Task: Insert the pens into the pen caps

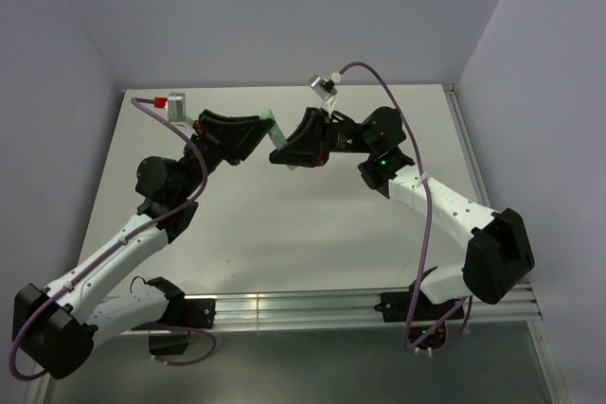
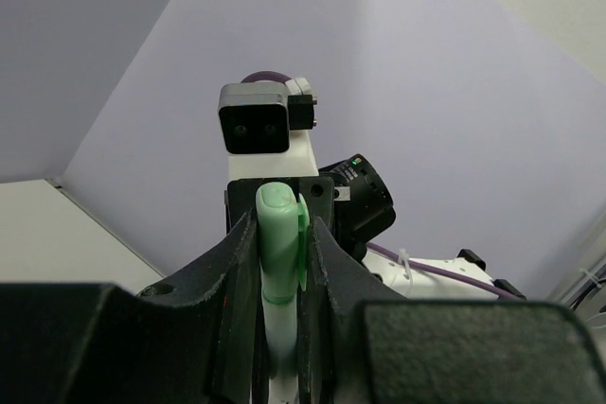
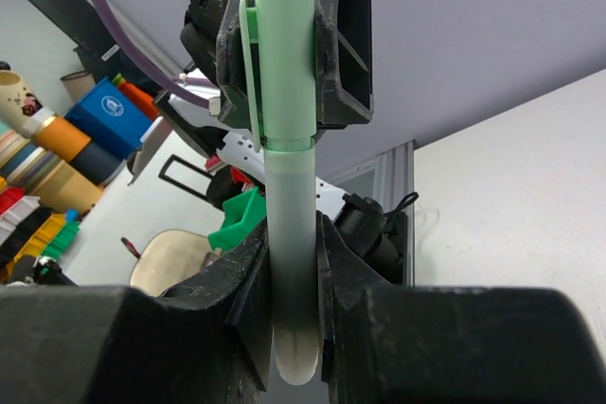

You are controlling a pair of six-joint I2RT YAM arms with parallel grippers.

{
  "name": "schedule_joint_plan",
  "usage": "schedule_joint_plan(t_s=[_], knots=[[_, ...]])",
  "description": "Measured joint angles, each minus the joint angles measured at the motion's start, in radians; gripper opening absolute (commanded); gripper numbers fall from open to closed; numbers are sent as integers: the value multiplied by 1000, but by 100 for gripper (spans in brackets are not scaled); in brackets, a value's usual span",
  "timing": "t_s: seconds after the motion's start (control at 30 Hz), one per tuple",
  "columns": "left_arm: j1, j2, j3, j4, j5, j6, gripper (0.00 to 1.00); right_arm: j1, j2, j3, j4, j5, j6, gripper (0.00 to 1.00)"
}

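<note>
Your desk [image 1: 284,234] lies well below the action: the left arm [image 1: 123,253] and right arm [image 1: 445,205] reach in from their own sides and meet in the air above its far half. The left end effector [image 2: 279,262] is clamped on the green cap [image 3: 284,54], with a finger on each flank. The right end effector [image 3: 294,272] is clenched round the pale barrel of the mint-green pen [image 3: 289,215], just beyond the cap's rim. Neither arm is nearer than the other, because both already have a grip on the same piece. What matters for you is the pen's long axis. It runs up the frame in both wrist views, crosswise to both sets of fingers, with the cap at the upper end and the barrel's rounded end at the bottom. The two grips are stacked along that one line, so I'd judge any further push has to go straight along it. A sideways pull would lever the cap off line. From the right wrist view the cap's rim meets the barrel with no tip showing, so I'd judge it seated or very nearly so. The clip [image 3: 249,63] sits beside one left finger, and I can't tell whether they touch.
</note>
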Motion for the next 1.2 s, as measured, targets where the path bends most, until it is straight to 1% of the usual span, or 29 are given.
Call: schedule_joint_plan(t_s=[0.2, 0.27, 0.3, 0.4, 0.6, 0.77, 0.8, 0.83, 0.97, 1.2], knots=[[-8, -12, 26, -55, 1, 35, 23, 0, -3, 0, 10, -2, -1, 0], [-10, -12, 35, -69, 2, 43, 28, 0, -6, 0, 11, -1, -1, 0], [-11, -13, 39, -73, 3, 47, 28, 0, -8, 0, 11, -1, -1, 0], [-14, -14, 52, -92, 6, 63, 32, 0, -13, 0, 13, 0, -1, 0], [-43, -14, 66, -180, 85, 92, 40, 0, -25, 1, 27, 53, 2, 0], [-47, -15, 83, -221, 109, 113, 44, 0, -27, 1, 26, 71, 6, 0], [-47, -15, 86, -227, 111, 116, 45, 0, -28, 1, 26, 71, 7, 0], [-47, -15, 91, -235, 114, 121, 49, 0, -29, 1, 26, 74, 6, 0], [-50, -19, 120, -284, 130, 148, 56, 0, -32, 1, 20, 88, 5, 0], [-56, -69, 132, -406, 105, 222, 64, 2, -34, 1, -4, 103, 2, 0]])
